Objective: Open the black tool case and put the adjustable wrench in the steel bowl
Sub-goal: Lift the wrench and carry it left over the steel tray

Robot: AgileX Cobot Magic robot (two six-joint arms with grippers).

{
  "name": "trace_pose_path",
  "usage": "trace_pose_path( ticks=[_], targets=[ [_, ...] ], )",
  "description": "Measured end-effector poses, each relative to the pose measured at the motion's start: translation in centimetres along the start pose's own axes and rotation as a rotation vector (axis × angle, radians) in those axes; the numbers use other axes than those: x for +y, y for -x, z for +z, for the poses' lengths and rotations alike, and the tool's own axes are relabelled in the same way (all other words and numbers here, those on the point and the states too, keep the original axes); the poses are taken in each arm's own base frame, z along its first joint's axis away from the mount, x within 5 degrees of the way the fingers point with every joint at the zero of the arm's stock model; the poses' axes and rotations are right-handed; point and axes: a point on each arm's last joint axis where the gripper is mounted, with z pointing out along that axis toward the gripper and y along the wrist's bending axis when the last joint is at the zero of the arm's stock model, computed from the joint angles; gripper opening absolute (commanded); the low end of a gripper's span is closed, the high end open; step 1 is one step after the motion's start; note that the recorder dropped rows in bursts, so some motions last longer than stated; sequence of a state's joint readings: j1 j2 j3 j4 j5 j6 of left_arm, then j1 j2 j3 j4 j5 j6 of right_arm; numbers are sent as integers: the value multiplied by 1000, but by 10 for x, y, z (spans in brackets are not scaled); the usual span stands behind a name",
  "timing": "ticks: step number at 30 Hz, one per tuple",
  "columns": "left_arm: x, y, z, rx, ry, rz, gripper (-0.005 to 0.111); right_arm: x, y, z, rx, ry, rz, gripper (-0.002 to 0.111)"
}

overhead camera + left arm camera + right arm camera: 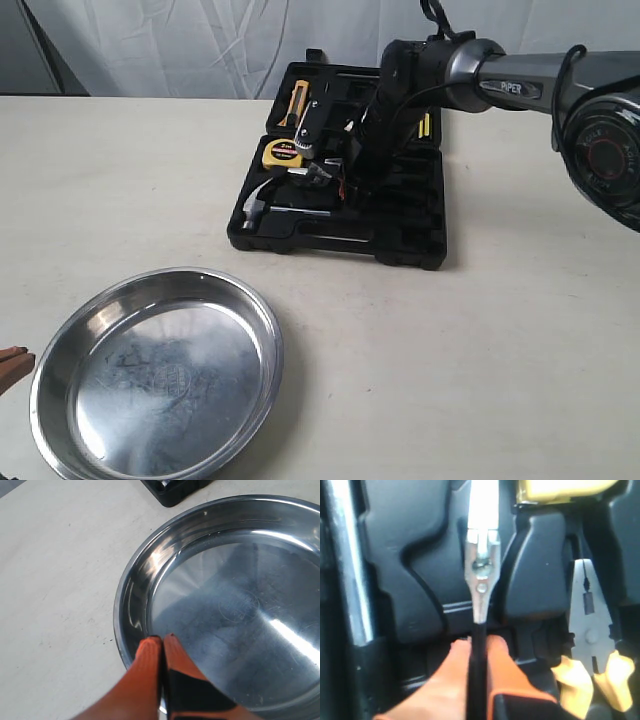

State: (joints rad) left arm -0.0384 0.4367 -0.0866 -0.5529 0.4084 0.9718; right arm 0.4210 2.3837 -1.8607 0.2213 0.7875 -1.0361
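Right end effector clamps the silver-headed, black-handled adjustable wrench in the open black plastic tool case; left end effector, closed and empty, is at the shiny round steel bowl.

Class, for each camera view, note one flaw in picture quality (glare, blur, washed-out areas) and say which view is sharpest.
Right wrist view: blurred throughout; the head of the adjustable wrench bleaches to white, and the handles of the pliers look washed out. Left wrist view: bright glare streaks on the steel bowl. Exterior view: sharpest and evenly lit, with only a soft shadow beside the steel bowl.
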Motion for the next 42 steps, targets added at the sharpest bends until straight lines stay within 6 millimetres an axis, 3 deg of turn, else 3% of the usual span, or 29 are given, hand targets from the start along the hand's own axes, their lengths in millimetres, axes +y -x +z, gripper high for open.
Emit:
trace_pose_path(
  ticks=[12, 22, 27, 30, 33, 36, 42],
  targets=[
    [0, 0, 0, 0, 0, 0, 0, 0, 1, -3, -7, -4, 14, -1],
    [0, 0, 0, 0, 0, 0, 0, -4, 24, -50, -151, -33, 86, -1],
    [0, 0, 0, 0, 0, 0, 0, 7, 28, -62, -171, 80, 97, -1],
    [0, 0, 0, 0, 0, 0, 0, 17, 33, -73, -210, 191, 103, -1],
    [0, 0, 0, 0, 0, 0, 0, 40, 44, -90, -258, 398, 102, -1],
    [0, 0, 0, 0, 0, 0, 0, 59, 59, -90, -257, 460, 56, -1],
    [0, 0, 0, 0, 0, 0, 0, 126, 108, -86, -257, 551, -97, -1]
  ],
)
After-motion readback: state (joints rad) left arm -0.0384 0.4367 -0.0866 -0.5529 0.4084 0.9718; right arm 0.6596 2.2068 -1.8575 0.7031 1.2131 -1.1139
